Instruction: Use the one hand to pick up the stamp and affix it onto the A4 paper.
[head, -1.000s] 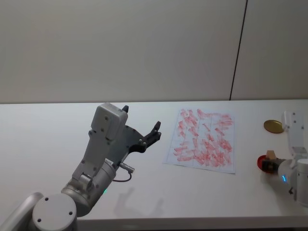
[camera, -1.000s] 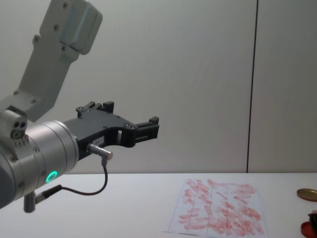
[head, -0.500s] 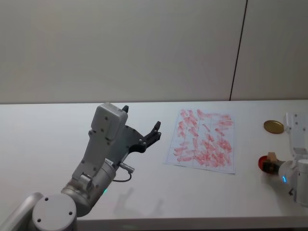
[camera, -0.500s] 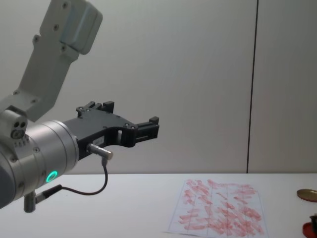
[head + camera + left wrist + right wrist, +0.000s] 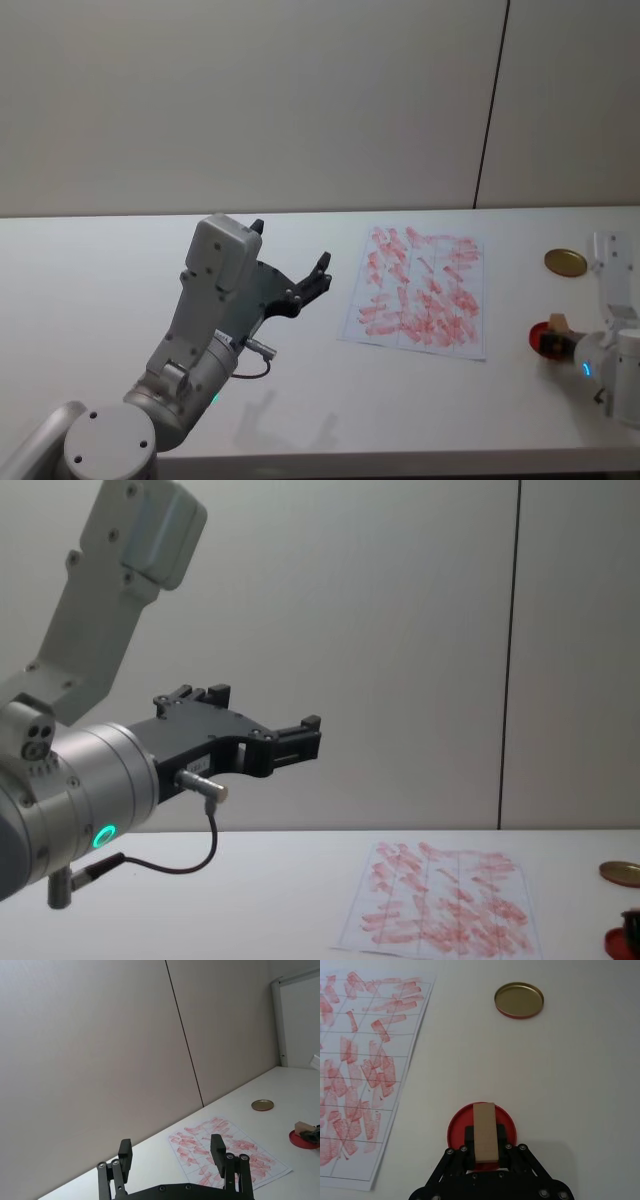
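1. out at 4 o'clock on the white table [image 5: 120, 260], the right gripper [image 5: 485, 1137] sits low over the surface. its silver arm comes in from the near right edge, a blue ring [image 5: 587, 370] glowing at the wrist.
2. its two black fingers are clamped onto the stamp [image 5: 484, 1122], one on each long side of the pale wooden block, a tight pinch.
3. the stamp lies lengthwise across the red disc [image 5: 456, 1127], its long axis running straight out from the wrist. whether its face presses the disc or hangs just above it, i cannot tell.
4. from that red disc, the gold disc [image 5: 519, 1000] is at 12 o'clock, well apart, flat on the table with its rim up.
5. the a4 paper [image 5: 420, 292] lies flat at about 10 o'clock from the stamp, apart from it, red marks smeared all over its grid.
6. over at 8 o'clock, the left gripper [image 5: 171, 1146] hangs high above the table on a bent elbow. its fingers are spread wide with nothing between them, aimed toward 2 o'clock and the paper.
7. on that arm a green ring [image 5: 103, 834] is lit, and a black cable [image 5: 190, 865] loops under the wrist.
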Robot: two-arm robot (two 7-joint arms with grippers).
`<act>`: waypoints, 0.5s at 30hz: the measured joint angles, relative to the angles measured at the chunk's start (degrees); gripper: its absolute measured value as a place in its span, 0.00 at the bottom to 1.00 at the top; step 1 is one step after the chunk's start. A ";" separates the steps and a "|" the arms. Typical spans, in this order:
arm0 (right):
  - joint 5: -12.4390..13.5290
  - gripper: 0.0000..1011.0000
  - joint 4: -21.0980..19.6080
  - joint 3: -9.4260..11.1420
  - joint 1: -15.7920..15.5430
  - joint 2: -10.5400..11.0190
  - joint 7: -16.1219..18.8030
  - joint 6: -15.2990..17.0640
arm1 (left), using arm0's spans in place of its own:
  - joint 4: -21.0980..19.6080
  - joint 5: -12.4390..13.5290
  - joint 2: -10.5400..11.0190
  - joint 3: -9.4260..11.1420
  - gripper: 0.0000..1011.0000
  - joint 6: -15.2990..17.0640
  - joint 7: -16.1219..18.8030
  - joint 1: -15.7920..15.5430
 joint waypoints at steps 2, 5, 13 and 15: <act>0.01 0.22 -1.20 0.01 -0.37 0.02 0.12 -0.11 | 0.00 0.00 0.00 0.00 0.98 0.00 0.00 0.00; -0.06 0.22 -3.62 0.04 -1.09 0.14 0.15 -0.18 | 0.00 0.00 0.00 0.00 0.98 0.00 0.00 0.00; -0.50 0.22 -12.12 -0.09 -3.50 0.43 0.13 0.31 | 0.00 0.00 0.00 0.00 0.98 0.00 0.00 0.00; -0.79 0.22 -14.80 -0.28 -4.25 0.48 0.15 0.72 | 0.00 0.00 0.00 0.00 0.98 0.00 0.00 0.00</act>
